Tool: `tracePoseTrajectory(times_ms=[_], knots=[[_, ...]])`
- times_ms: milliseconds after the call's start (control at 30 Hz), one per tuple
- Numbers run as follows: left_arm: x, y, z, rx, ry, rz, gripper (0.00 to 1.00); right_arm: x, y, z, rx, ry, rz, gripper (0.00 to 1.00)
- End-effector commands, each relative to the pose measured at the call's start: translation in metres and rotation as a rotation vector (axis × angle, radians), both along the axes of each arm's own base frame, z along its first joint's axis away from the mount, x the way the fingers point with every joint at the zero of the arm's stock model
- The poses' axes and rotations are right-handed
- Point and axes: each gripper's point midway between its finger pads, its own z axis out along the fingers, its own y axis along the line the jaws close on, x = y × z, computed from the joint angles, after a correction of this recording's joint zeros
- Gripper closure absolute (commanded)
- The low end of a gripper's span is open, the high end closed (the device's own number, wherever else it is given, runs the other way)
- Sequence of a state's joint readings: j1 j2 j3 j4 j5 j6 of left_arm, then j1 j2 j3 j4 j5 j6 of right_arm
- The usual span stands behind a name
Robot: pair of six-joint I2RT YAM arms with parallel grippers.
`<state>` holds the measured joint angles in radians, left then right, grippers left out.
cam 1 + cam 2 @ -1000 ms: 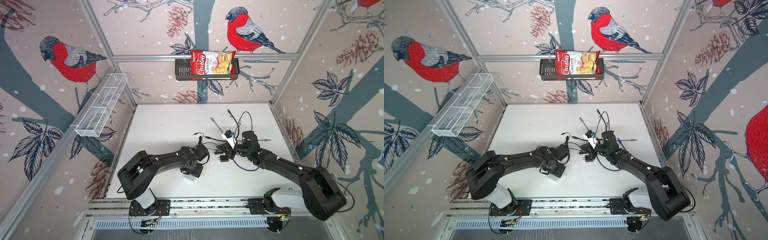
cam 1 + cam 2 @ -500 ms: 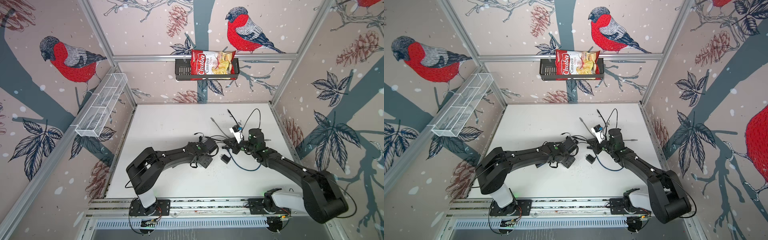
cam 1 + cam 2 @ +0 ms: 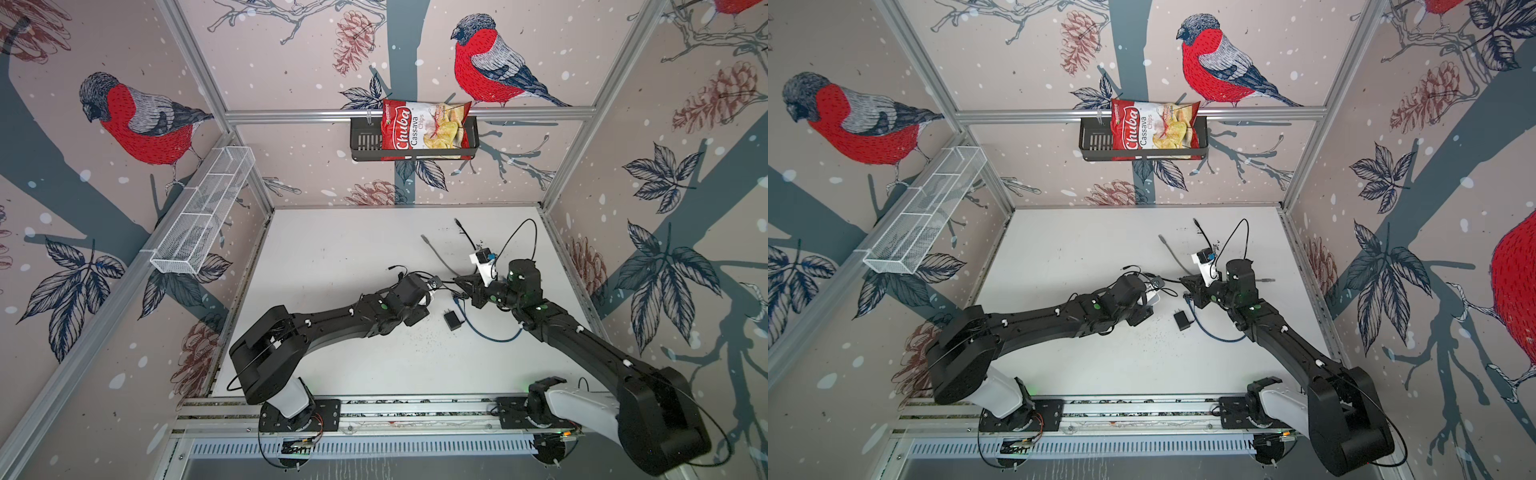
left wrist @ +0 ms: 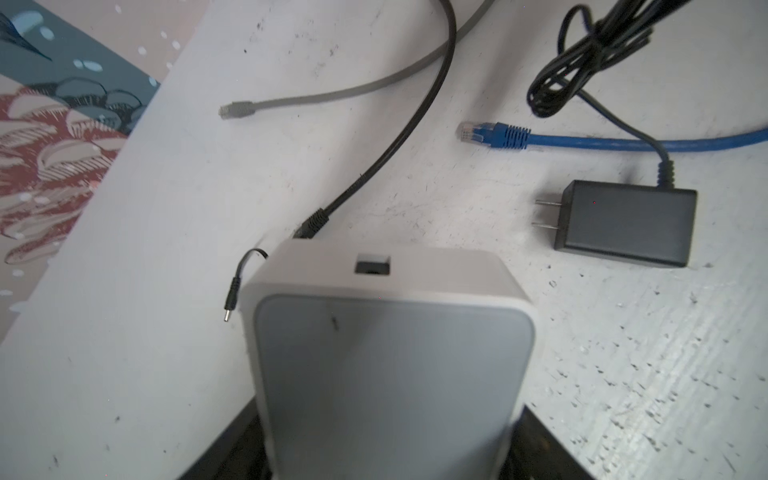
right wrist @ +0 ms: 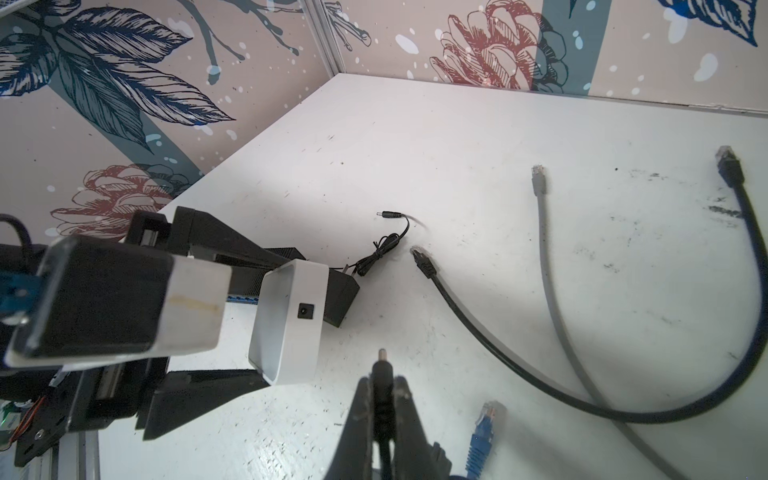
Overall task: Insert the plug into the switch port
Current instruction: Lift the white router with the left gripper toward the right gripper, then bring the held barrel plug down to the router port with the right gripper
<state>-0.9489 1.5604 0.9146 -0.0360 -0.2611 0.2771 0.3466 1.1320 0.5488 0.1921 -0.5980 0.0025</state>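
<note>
The switch (image 5: 291, 353), a small white box with rounded corners and a grey face, is clamped in the left gripper (image 5: 276, 320), with a small dark port (image 5: 305, 311) on one side wall. The plug (image 5: 380, 365), a slim black barrel with a metal tip, is pinched in the right gripper (image 5: 381, 388), near the port but not touching it

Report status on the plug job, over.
Left gripper, jaws shut on white square plastic switch. Right gripper, jaws shut on black barrel plug, tip short of round port. Nothing between them.

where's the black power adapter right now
In both top views the black power adapter lies flat on the table, right of centre, close beside the blue cable that curves past its right side.
</note>
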Motion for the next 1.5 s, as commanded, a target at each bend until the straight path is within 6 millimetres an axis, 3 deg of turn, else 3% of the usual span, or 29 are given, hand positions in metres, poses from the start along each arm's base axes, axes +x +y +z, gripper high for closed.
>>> tracePoseTrajectory(times_ms=[0, 233, 700, 1267, 1467], knots=[[0.004, -0.019, 0.032, -0.063, -0.163, -0.132, 0.52, -0.007, 0.007, 0.005, 0.026, 0.021, 0.050, 0.95], [0.000, -0.015, 0.037, -0.056, -0.353, -0.240, 0.52, -0.015, 0.017, 0.006, 0.040, 0.069, 0.113, 0.95], [-0.001, -0.013, 0.025, -0.031, -0.352, -0.304, 0.52, -0.036, 0.039, 0.006, 0.060, 0.116, 0.249, 0.95], [-0.006, -0.016, 0.032, -0.051, -0.363, -0.333, 0.53, -0.036, 0.049, 0.005, 0.058, 0.125, 0.298, 0.95], [-0.005, -0.015, 0.035, -0.038, -0.395, -0.343, 0.53, -0.036, 0.052, -0.005, 0.045, 0.165, 0.309, 0.95]])
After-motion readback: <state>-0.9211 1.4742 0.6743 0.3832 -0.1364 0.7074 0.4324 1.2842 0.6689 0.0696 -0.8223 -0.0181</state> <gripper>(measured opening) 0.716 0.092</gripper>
